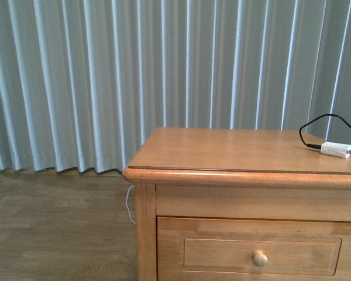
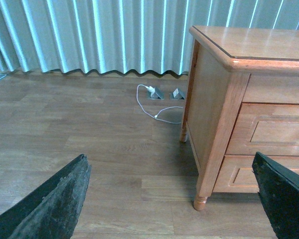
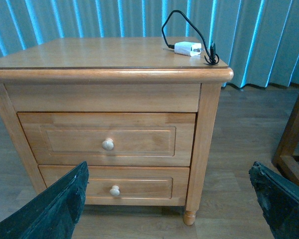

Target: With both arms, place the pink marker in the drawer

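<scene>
The black fingers (image 3: 55, 209) of the right pincer (image 3: 164, 204) are seen nearest the lens in the right wrist view, spread wide apart with nothing between them. The left pincer (image 2: 169, 204) is likewise shown released in the left wrist view, its two dark fingers (image 2: 50, 204) far apart above the wooden floor (image 2: 79, 139). Neither arm is shown in the front view.

A light-oak cabinet (image 3: 204, 149) is seen standing on the floor before a pale pleated curtain (image 1: 105, 82). Its tabletop (image 1: 222, 149) is bare over most of its surface. Below the tabletop edge a plain front rail is seen, then the drawer (image 3: 154, 139) with a recessed panel and a round knob (image 3: 107, 144), fully closed. A shallower drawer (image 3: 144, 184) with a smaller knob (image 3: 114, 190) is set beneath it, also closed.

A white adapter (image 1: 335, 149) is seen lying near the right rear corner of the tabletop, with a black cable (image 1: 316, 126) looping up from it. On the floor by the curtain, beside the cabinet's left side, a white cord (image 2: 149, 107) is seen running from two small floor sockets (image 2: 164, 93).

The pink marker is not visible in any of the three views, so its position cannot be told.
</scene>
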`<state>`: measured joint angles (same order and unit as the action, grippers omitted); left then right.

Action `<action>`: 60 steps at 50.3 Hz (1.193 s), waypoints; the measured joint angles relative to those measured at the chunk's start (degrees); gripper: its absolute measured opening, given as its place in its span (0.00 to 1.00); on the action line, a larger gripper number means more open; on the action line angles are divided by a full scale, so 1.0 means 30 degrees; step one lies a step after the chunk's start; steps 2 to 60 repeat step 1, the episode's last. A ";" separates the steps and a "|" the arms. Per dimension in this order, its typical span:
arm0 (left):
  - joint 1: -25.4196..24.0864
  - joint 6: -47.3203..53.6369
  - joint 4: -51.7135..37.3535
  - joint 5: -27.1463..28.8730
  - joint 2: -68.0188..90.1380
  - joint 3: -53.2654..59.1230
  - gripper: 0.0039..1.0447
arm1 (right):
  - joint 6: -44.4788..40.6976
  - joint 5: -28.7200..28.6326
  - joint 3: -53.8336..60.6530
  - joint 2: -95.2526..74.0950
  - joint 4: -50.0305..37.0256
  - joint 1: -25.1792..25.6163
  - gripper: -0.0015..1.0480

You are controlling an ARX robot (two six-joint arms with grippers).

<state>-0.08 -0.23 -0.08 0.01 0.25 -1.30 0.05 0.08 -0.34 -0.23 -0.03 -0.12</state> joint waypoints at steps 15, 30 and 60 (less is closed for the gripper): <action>0.0000 0.0000 0.0000 0.0000 0.0000 0.0000 0.94 | 0.0007 0.0000 0.0000 0.0000 0.0000 0.0000 0.91; 0.0000 0.0000 0.0000 0.0000 0.0000 0.0000 0.94 | 0.0007 0.0000 0.0000 0.0000 0.0000 0.0000 0.91; 0.0000 0.0000 0.0000 0.0000 0.0000 0.0000 0.94 | 0.0007 0.0000 0.0000 0.0000 0.0000 0.0000 0.91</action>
